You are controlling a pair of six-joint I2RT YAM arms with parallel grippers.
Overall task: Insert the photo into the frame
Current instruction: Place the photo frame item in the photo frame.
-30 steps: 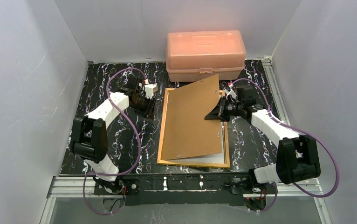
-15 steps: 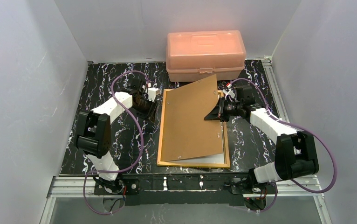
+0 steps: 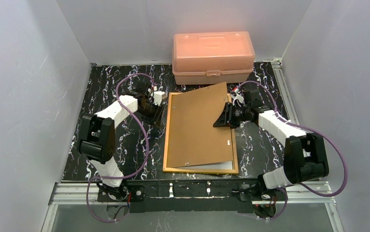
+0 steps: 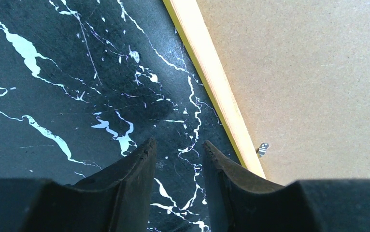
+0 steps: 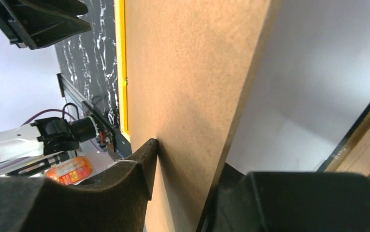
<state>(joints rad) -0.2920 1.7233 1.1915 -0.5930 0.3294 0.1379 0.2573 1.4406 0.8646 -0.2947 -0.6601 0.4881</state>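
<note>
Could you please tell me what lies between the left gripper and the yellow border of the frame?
Nothing but bare black marbled tabletop lies between the left gripper and the frame. The left wrist view shows this stretch clearly.

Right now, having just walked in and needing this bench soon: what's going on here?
The right gripper has its fingers either side of the right edge of the brown backing board; whether it grips tightly cannot be told. The board lies tilted and askew over the yellow frame, not seated. The left gripper hovers open over the black marbled table beside the frame's left border, holding nothing. No photo print is recognisable.
</note>
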